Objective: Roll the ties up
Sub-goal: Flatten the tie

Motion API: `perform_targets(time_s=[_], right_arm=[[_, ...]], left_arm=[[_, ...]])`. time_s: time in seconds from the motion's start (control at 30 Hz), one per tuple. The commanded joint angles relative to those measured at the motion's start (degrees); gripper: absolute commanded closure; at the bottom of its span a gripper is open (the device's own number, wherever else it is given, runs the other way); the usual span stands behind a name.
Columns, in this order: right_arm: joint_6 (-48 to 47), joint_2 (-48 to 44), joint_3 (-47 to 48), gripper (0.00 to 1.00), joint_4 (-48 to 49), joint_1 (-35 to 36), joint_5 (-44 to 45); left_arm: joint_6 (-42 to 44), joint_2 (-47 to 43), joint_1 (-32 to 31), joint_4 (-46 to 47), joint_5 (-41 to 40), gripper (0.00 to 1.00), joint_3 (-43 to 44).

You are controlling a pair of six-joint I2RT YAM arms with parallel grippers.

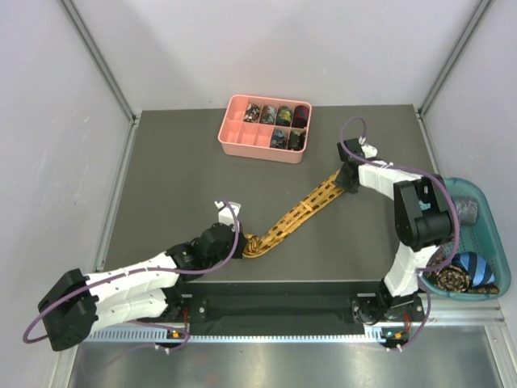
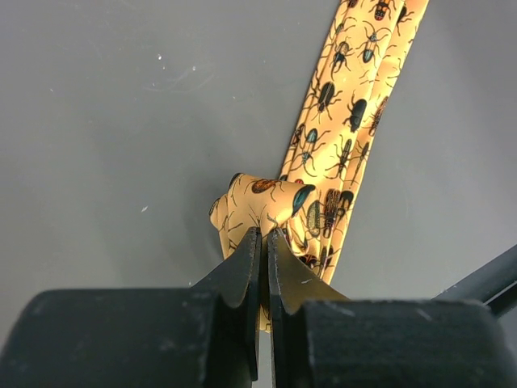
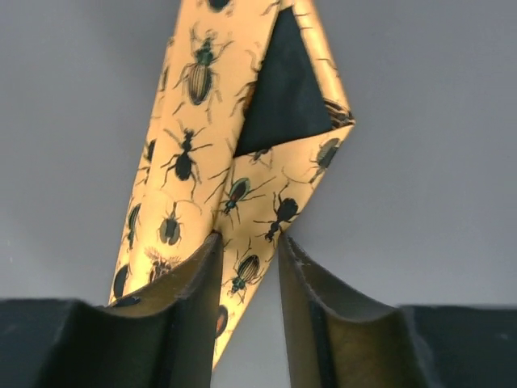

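Yellow tie (image 1: pixel 299 212) between left gripper (image 2: pixel 264 236), right gripper (image 3: pixel 249 239)

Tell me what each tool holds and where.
Left tool pinches the yellow tie at its coiled narrow end. Right tool straddles the wide end; it does not grip yet; whether it is closing cannot be told.

Tie (image 1: pixel 297 213) golden-yellow, dark beetle print — black lining; tray (image 1: pixel 236 132) pink; basket (image 1: pixel 494 230) teal; tabletop (image 1: pixel 178 186) dark grey.

2 white arms (image 1: pixel 129 283), black joints; purple cables (image 1: pixel 349 123); black claws (image 2: pixel 262 233).
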Motion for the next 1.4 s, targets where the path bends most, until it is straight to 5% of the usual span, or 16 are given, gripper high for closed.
perform_targets(time_s=[0.0, 0.07, 0.1, 0.37, 0.4, 0.43, 0.53, 0.67, 1.03, 1.37], right_arm=[[1.94, 2.07, 2.55, 0.74, -1.28, 0.97, 3.52], [2.11, 3.3, 3.51, 0.83, -2.33, 0.88, 4.22], [2.29, 3.66, 3.95, 0.98, -2.52, 0.97, 4.84], [-0.08, 4.18, 8.86, 1.0, -1.72, -3.6, 4.23], [-0.43, 4.71, 10.01, 1.0, -1.81, -4.21, 3.97], [-1.13, 5.58, 12.28, 1.0, -2.07, -5.44, 3.79], [-1.92, 8.13, 16.59, 1.0, -2.25, -8.42, 2.74], [-2.72, 11.48, 21.52, 1.0, -1.82, -12.47, 0.28], [-3.77, 15.7, 24.17, 1.0, 1.87, -18.98, -2.72], [-3.77, 16.05, 22.85, 1.0, 3.72, -20.74, -4.04]], left_arm=[[-0.17, -1.19, -0.19, 0.96, -0.84, 1.0, -0.24], [-0.17, -1.19, -0.27, 0.87, -0.92, 1.0, -0.23], [-0.17, -1.28, -0.27, 0.79, -1.01, 1.0, -0.15], [0.71, 1.25, -0.27, 1.22, -4.09, 0.99, 2.22], [1.32, 2.05, -0.27, 1.05, -4.18, 0.95, 3.18], [1.59, 3.02, -0.27, 1.05, -4.96, 0.79, 5.19], [3.08, 5.75, -0.27, 0.96, -7.85, 0.55, 8.98], [5.63, 8.11, -0.19, 3.06, -9.89, 0.47, 12.5], [7.05, 27.09, -0.01, -3.77, -5.77, 0.45, 29.73], [3.87, 27.2, -2.73, -5.37, 3.38, 0.48, 23.42]])
